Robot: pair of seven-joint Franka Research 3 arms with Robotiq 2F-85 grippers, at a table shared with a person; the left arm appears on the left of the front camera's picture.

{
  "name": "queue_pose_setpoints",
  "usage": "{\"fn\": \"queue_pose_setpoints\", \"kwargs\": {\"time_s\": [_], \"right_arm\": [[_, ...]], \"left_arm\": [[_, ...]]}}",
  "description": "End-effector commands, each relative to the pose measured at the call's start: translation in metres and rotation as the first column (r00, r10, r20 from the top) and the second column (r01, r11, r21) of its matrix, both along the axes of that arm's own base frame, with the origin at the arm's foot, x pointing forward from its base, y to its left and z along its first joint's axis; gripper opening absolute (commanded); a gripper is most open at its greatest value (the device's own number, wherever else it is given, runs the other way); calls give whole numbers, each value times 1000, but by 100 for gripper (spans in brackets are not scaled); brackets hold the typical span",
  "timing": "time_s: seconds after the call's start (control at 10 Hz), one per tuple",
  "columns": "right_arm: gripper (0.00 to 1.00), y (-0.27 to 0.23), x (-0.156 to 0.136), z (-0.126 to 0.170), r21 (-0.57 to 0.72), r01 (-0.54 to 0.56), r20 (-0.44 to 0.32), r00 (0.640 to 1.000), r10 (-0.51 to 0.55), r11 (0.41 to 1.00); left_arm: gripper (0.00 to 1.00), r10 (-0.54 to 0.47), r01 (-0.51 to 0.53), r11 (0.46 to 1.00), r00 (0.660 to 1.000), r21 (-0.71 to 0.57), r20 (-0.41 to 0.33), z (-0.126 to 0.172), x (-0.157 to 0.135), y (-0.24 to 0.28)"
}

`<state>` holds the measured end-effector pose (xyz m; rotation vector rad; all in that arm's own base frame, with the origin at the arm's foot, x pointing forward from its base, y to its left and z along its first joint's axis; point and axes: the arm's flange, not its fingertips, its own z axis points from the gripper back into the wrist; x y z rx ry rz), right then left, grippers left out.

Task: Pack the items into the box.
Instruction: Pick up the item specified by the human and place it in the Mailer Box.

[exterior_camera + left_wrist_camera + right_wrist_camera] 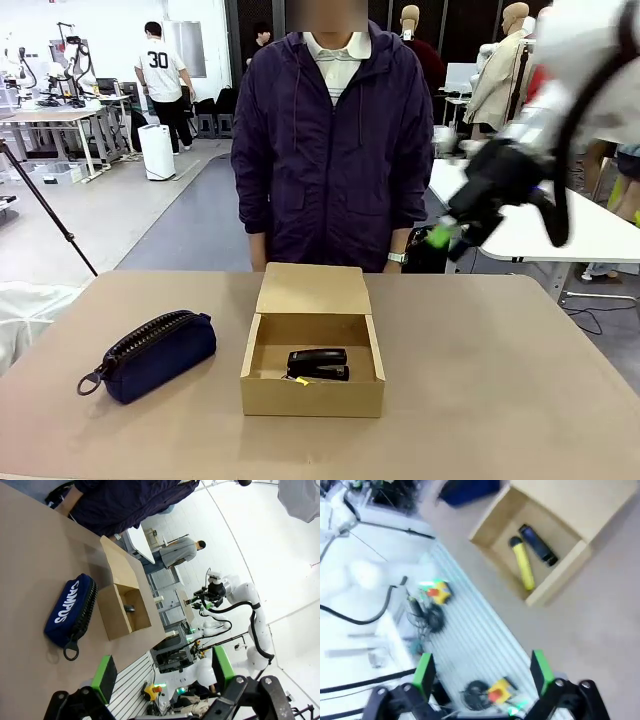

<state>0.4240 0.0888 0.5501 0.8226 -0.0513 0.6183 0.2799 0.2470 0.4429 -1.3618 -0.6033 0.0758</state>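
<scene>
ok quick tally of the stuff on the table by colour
navy: 1, the pouch
tan: 1, the box
black: 1, the stapler in the box
yellow: 1, the pen in the box
total: 4

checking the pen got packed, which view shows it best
Right wrist view: the pen lies full length in the box beside the stapler. Front view gives a yellow speck of it by the stapler. Left wrist view: too small to tell.

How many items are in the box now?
2. The black stapler lies in the box; the yellow pen-like tool lies beside it, on the robot's side. Nothing else shows inside.
</scene>
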Motion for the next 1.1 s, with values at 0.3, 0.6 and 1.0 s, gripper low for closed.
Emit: {"fn": "queue_pose_setpoints", "kwargs": {"time_s": [0.3, 0.6, 1.0], "right_arm": [[100, -182, -93, -112, 720, 586, -323, 756, -569, 371], [100, -194, -98, -148, 659, 676, -327, 653, -683, 331], [100, -229, -108, -139, 574, 631, -363, 768, -528, 523]], "left_arm": [[100, -6, 6, 1000, 1000, -5, 9, 1, -2, 0], [100, -6, 6, 1000, 1000, -5, 9, 1, -2, 0], [100, -6, 6, 1000, 1000, -5, 9, 1, -2, 0]]}}
